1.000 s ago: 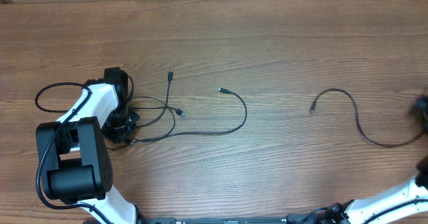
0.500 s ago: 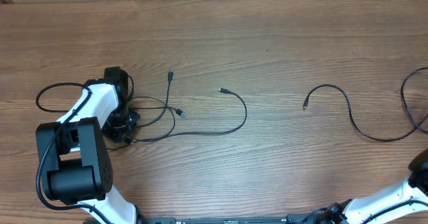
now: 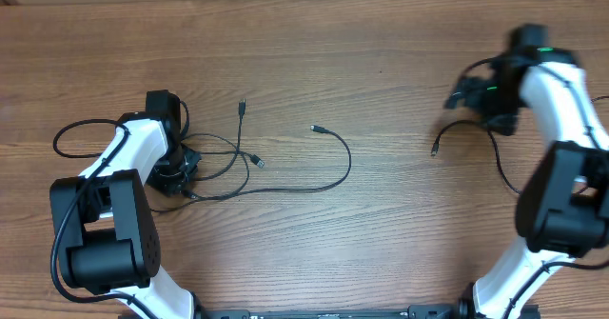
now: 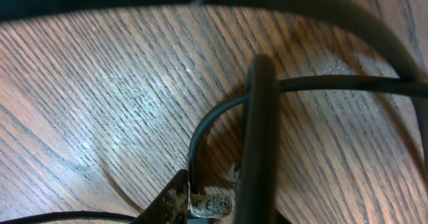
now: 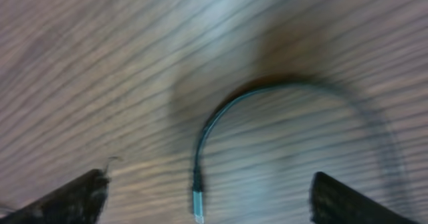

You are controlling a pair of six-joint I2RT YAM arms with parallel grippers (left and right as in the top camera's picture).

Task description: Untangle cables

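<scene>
Right wrist view shows the wide-open right end effector (image 5: pixel 208 179) above a separated thin black cord (image 5: pixel 198 164) on the brown wooden surface (image 5: pixel 100 63); further away, the left end effector (image 3: pixel 176 174) sits on the tangled black cords (image 3: pixel 249 159), grip unclear; the next step is probably to grasp the separated cord.

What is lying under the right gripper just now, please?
The right wrist view shows one cable curving across the wooden table between the open fingers of the right gripper, its silver-tipped plug nearest. From overhead, the right arm covers part of that cable.
</scene>
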